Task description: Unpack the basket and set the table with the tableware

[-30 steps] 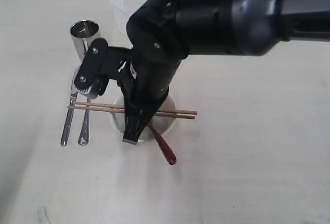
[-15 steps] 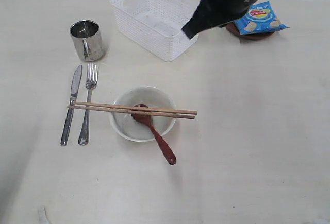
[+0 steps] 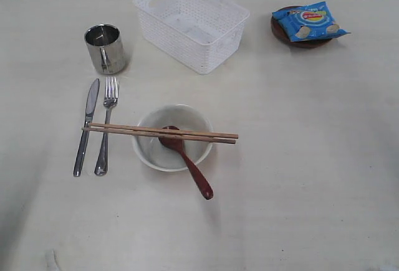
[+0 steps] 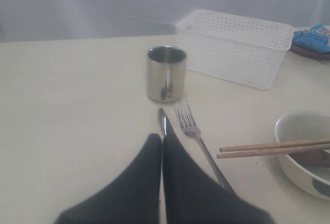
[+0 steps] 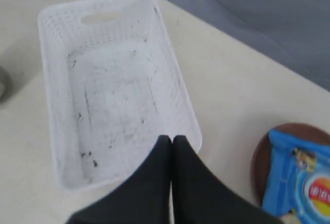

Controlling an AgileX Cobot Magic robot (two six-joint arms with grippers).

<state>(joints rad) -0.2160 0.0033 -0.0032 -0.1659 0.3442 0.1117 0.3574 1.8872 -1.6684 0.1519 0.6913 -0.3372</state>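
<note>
Empty basket [image 3: 171, 43] near the middle of the table's [image 3: 299, 177] far edge, set at a slant, with nothing inside to lift out.

Nearer the middle of the table: bowl [image 3: 148, 151], with chopsticks [image 3: 162, 131] laid across its rim and spoon [image 3: 194, 174] leaning out over the side. Toward the left edge: knife [image 3: 81, 149] and fork [image 3: 103, 149] side by side, crossed by the chopstick tips. Cup [image 3: 105, 48] just beyond those. At the far right corner: plate [image 3: 278, 33] under a crisp packet [image 3: 310, 20], well apart from the setting.

Left gripper [image 4: 162, 140] pressed together, holding nothing, short of the knife's handle. Right gripper [image 5: 171, 142] likewise pinched together and empty, pointing toward the basket's end nearest the plate.

Likely trouble:
- Brushing the bowl, so rolling the chopsticks off the rim or tipping the spoon out.
- Tilting the plate, if fetched, and sliding the packet off.
- Clipping the basket wall on a low pass.

Plenty of bare table right of the bowl and along the near edge. Tight only among cup, cutlery and bowl.
</note>
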